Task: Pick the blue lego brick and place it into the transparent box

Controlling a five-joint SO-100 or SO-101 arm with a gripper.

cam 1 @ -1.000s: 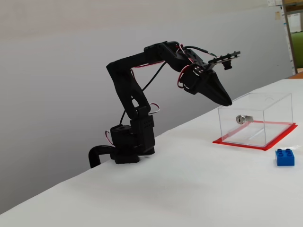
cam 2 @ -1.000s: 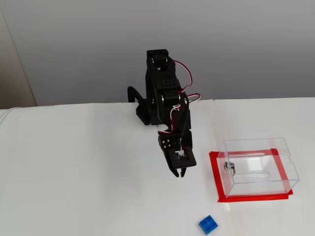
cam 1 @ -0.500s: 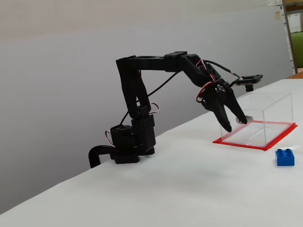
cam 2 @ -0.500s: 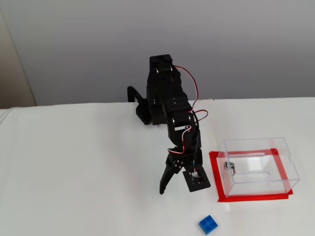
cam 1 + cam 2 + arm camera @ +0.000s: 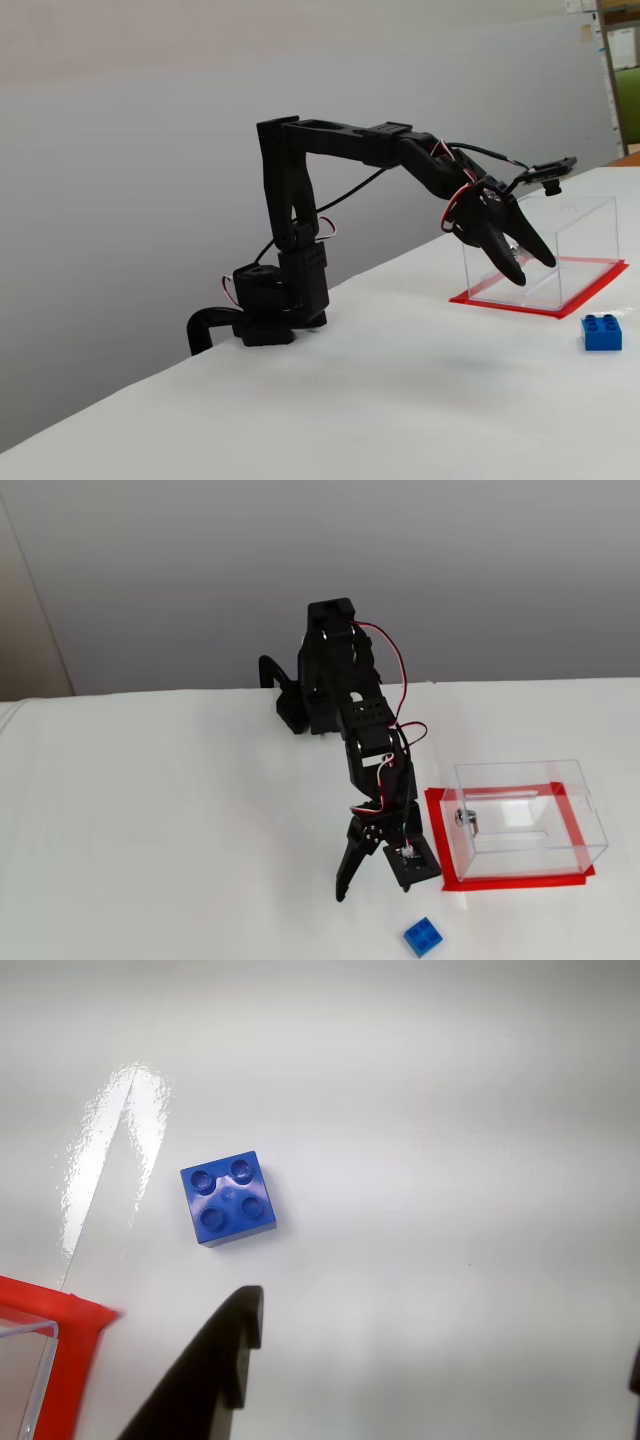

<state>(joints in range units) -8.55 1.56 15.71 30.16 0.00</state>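
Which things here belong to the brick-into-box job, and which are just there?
Job:
- blue lego brick
- transparent box
- hand, open above the table

Just there:
- white table
- grey wall

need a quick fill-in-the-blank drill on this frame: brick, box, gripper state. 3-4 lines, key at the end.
1. The gripper hangs above the table with its jaws ____.
2. The blue lego brick shows ____ round studs on top in the wrist view.
3. The brick lies on the white table, ____ the transparent box.
4. The box stands on a base rim coloured ____.

Missing words: open; four; outside; red
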